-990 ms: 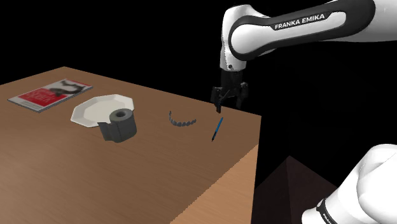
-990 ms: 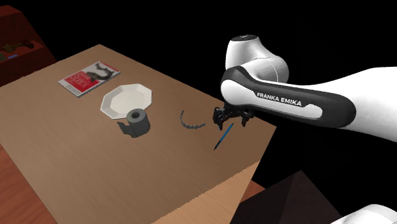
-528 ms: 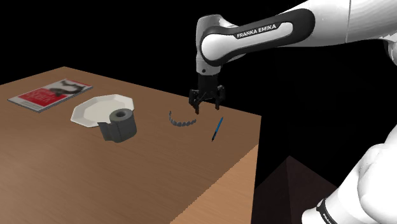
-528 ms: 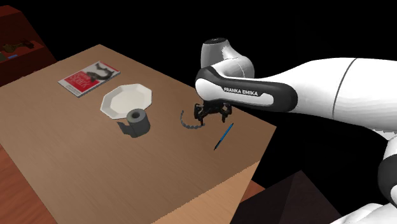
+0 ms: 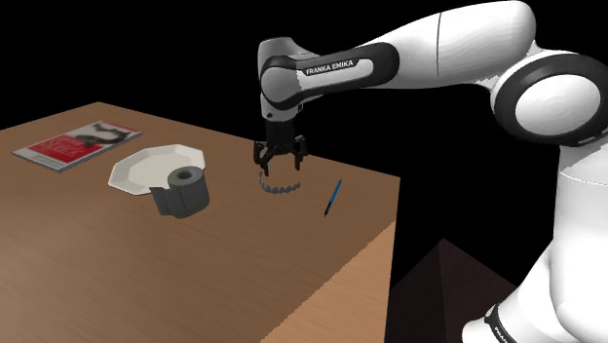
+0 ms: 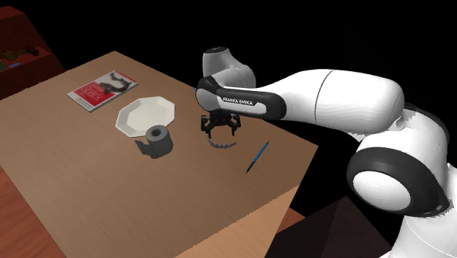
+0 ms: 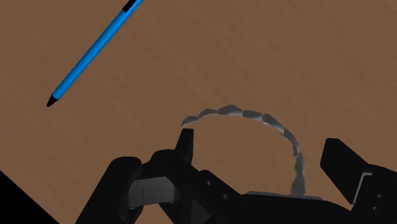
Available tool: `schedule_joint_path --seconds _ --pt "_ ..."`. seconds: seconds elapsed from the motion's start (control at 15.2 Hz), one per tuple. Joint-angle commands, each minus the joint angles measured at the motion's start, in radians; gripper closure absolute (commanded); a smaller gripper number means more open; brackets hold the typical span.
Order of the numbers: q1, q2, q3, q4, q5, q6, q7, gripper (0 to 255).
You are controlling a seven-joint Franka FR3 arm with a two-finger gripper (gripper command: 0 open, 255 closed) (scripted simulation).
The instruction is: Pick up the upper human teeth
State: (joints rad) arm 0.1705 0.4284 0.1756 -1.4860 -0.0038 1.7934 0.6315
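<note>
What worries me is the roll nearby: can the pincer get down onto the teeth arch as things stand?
Probably yes. The open pincer hovers just above the teeth arch; the grey toilet roll and the blue pen lie apart on either side, nothing between.

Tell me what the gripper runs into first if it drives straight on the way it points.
Most likely the grey arch of teeth, which lies ahead of the gripper, between its open fingers. If the fingers straddle it, they would meet the brown table instead; depth is unclear.
</note>
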Motion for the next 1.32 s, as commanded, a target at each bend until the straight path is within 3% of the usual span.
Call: schedule_joint_path --seconds 0.0,0.26,0.33,0.92,0.99,1.25 --pt "0.014 0.091 -0.002 0.125 -0.011 -0.034 0.015 0" --pt "0.06 0.317 -0.009 0.454 -0.033 -0.134 0.046 0" --pt "0.065 0.341 -0.011 0.491 -0.035 -0.148 0.048 0" --pt "0.06 0.346 -0.012 0.399 -0.036 -0.05 0.046 0" --pt "0.059 0.341 -0.012 0.39 -0.035 -0.047 0.046 255" --pt "0.06 0.342 -0.012 0.392 -0.035 -0.047 0.046 255"
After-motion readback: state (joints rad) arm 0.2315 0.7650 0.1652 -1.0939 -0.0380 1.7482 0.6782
